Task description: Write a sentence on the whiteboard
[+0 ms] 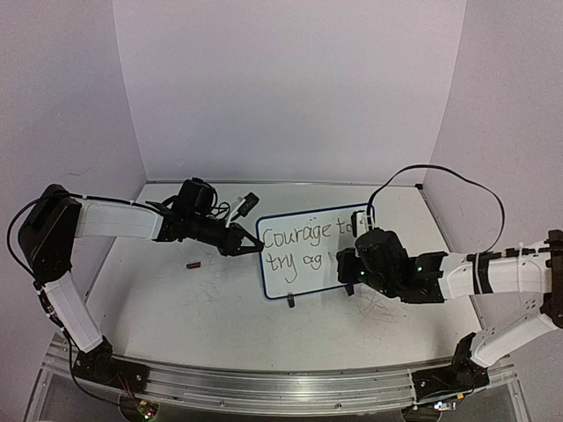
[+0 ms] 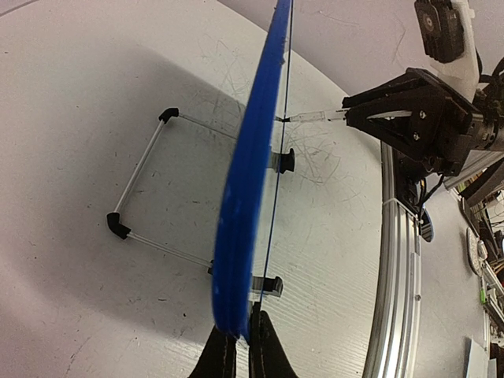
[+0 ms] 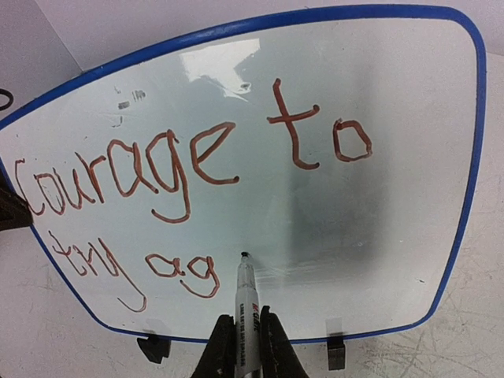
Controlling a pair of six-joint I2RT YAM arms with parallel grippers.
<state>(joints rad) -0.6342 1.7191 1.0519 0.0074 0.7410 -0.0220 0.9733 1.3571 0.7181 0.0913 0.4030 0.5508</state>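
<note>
The whiteboard [image 1: 308, 278] stands upright at mid-table on two small black feet, its blue frame [image 2: 248, 181] edge-on in the left wrist view. My left gripper [image 1: 251, 249] [image 2: 240, 332] is shut on the board's left edge. The sentence [image 3: 157, 169] is reddish-brown marker writing reading "Courage to" with "try ag" below it [image 1: 303, 236]. My right gripper [image 3: 245, 316] [image 1: 350, 268] is shut on a white marker [image 3: 245, 283]. The marker's dark tip rests at the board's face just right of "ag". The marker [image 2: 311, 117] also reaches the board from the right gripper [image 2: 386, 118].
A small dark red cap [image 1: 193, 263] lies on the table left of the board. A wire stand [image 2: 142, 197] props the board from behind. A black wrist camera is mounted behind the left gripper. An aluminium rail [image 1: 264, 387] runs along the near edge.
</note>
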